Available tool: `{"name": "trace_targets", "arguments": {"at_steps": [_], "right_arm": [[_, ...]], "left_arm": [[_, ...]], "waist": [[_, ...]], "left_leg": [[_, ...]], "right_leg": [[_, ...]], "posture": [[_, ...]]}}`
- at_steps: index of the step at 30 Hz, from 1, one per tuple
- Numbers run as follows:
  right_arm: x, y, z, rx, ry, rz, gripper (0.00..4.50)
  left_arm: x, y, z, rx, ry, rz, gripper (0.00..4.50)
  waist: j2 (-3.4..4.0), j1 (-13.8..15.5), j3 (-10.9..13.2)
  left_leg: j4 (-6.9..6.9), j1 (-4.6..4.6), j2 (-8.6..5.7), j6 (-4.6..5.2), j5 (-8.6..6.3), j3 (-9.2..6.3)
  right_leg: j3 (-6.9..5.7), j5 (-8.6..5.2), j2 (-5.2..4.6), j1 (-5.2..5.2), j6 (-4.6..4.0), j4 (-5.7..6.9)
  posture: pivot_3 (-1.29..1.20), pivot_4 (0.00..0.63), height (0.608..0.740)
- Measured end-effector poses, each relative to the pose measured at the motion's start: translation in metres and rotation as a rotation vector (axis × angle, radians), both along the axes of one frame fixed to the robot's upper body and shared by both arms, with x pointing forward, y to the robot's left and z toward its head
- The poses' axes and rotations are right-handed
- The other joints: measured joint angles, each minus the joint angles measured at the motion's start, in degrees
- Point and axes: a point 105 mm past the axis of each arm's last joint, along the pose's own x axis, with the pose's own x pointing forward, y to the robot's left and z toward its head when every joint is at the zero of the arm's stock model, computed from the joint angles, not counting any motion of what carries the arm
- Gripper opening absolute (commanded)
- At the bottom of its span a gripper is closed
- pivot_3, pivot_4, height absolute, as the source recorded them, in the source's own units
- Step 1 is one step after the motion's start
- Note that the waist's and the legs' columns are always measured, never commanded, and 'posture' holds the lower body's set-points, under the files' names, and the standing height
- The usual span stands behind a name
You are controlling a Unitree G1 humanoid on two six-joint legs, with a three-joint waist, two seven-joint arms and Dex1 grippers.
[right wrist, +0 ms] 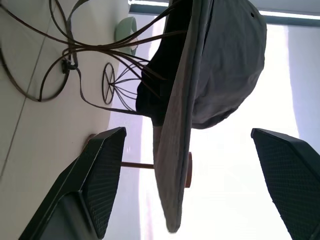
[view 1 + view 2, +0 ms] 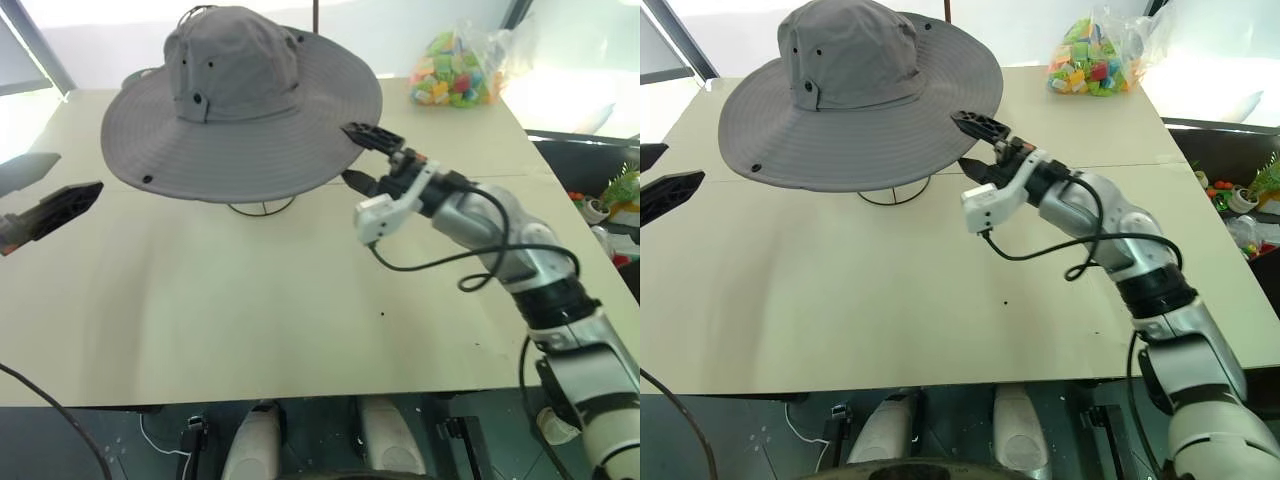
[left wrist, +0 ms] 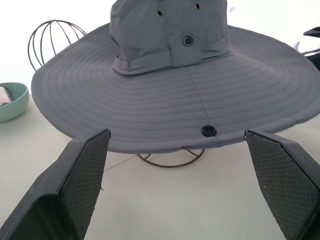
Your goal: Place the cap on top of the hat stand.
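The grey cap (image 2: 240,100) sits on the dark wire hat stand, whose ring base (image 2: 262,208) shows under the brim. From the right wrist view the cage wires (image 1: 75,55) run up inside the crown. My right gripper (image 2: 352,153) is open at the brim's right edge, its upper finger level with the rim, and nothing is gripped. My left gripper (image 2: 78,172) hangs open off the cap's left side, clear of the brim. Seen from the left wrist, the brim (image 3: 190,110) lies ahead of the spread fingers.
A bag of colourful pieces (image 2: 455,75) lies at the table's far right corner. A second wire stand (image 3: 52,37) and a pale green bowl (image 3: 12,100) stand beyond the cap. A wooden pole (image 1: 137,165) stands behind it. The table (image 2: 250,320) ends close on the right.
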Motion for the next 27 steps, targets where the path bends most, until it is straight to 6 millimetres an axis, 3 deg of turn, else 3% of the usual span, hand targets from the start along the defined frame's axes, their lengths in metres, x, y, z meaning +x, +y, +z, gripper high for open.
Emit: {"name": "trace_targets", "arguments": {"at_steps": [2, 4, 8, 11, 20, 27], "right_arm": [[-0.02, -0.011, -0.012, -0.056, 0.122, 0.06, 4.07], [-0.025, -0.03, -0.018, -0.078, 0.233, 0.026, 4.07], [-0.024, -0.07, 0.002, 0.036, 0.416, -0.093, 4.07], [-0.025, -0.09, 0.017, 0.157, 0.57, -0.127, 4.07], [-0.012, -0.126, 0.04, 0.533, 1.071, -0.131, 4.3], [-0.013, -0.148, 0.027, 0.667, 1.363, -0.142, 4.3]], "left_arm": [[0.001, 0.005, -0.002, -0.006, 0.006, 0.015, 4.5], [0.001, 0.01, -0.006, -0.013, 0.019, 0.027, 4.5], [0.001, 0.016, -0.008, -0.014, 0.023, 0.035, 4.5], [0.0, 0.023, -0.012, -0.015, 0.036, 0.05, 4.5], [-0.006, 0.044, -0.022, -0.014, 0.066, 0.11, 4.5], [-0.018, 0.063, -0.02, -0.001, 0.076, 0.176, 4.5]], "waist": [[0.01, 0.04, 0.01], [0.01, -0.08, 0.01], [0.01, -0.29, 0.02], [0.01, -0.32, 0.02], [0.04, -0.2, 0.04], [0.14, -0.08, 0.09]], "left_leg": [[-0.01, 0.06, 0.01, 0.03, -0.02, 0.0], [0.05, 0.12, 0.01, 0.04, -0.02, 0.01], [0.07, 0.3, 0.03, 0.05, -0.03, 0.0], [0.06, 0.38, 0.03, 0.07, -0.04, 0.01], [0.01, 0.35, 0.03, 0.08, -0.05, 0.01], [0.01, 0.32, 0.02, 0.11, -0.06, 0.03]], "right_leg": [[-0.01, 0.0, 0.0, 0.1, 0.0, -0.08], [-0.01, 0.0, -0.01, 0.21, 0.01, -0.1], [-0.02, -0.01, 0.01, 0.4, 0.0, -0.1], [-0.02, -0.01, 0.01, 0.49, 0.0, -0.13], [-0.04, -0.01, 0.0, 0.47, -0.01, -0.21], [-0.05, -0.02, 0.0, 0.43, 0.01, -0.23]], "posture": [[0.0, 0.15, 0.74], [0.0, 0.15, 0.74], [0.0, 0.15, 0.74], [0.0, 0.15, 0.74], [0.0, 0.15, 0.74], [0.0, 0.15, 0.74]]}}
